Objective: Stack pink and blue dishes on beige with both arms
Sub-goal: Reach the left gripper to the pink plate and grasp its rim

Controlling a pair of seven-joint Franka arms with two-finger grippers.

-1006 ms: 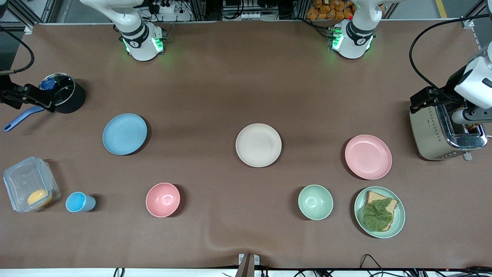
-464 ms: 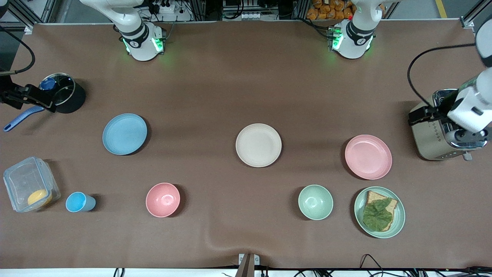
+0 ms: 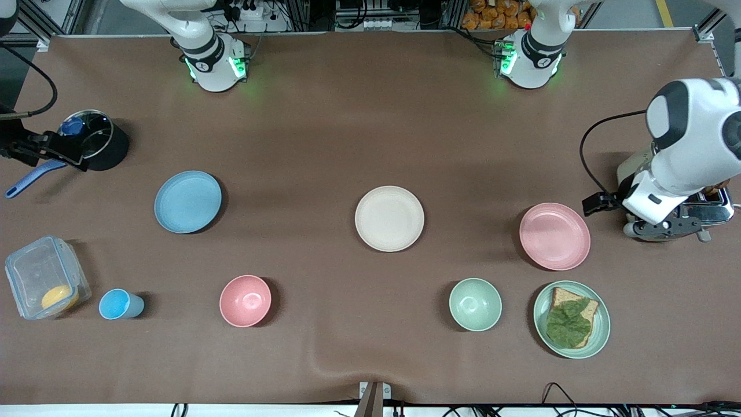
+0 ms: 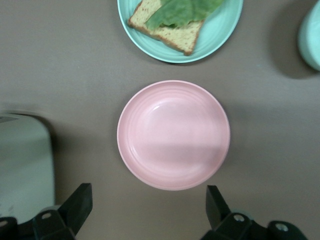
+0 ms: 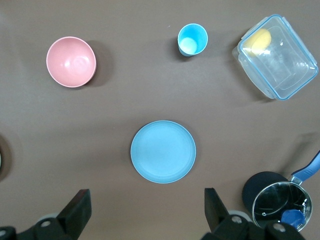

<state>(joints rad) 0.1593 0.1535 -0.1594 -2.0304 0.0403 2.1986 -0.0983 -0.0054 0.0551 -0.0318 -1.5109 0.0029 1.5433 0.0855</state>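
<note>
On brown table (image 3: 347,133): flat round cream-beige plate (image 3: 389,218) mid-table, between pale pink plate (image 4: 173,134) and light blue plate (image 5: 163,151), well apart. Left claw (image 4: 145,210) wide, above table beside pink plate; right claw (image 5: 145,210) wide, up near blue plate.

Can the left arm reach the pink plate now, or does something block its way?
Probably yes. The left gripper is open, above the table beside the pink plate, near the toaster. Nothing lies on the plate, and the sandwich plate sits apart from it.

Left arm swung in from the right edge of the front view: left gripper (image 4: 145,212), fingers spread, now over the toaster (image 3: 703,200), just right of the pink plate (image 3: 554,236).
</note>
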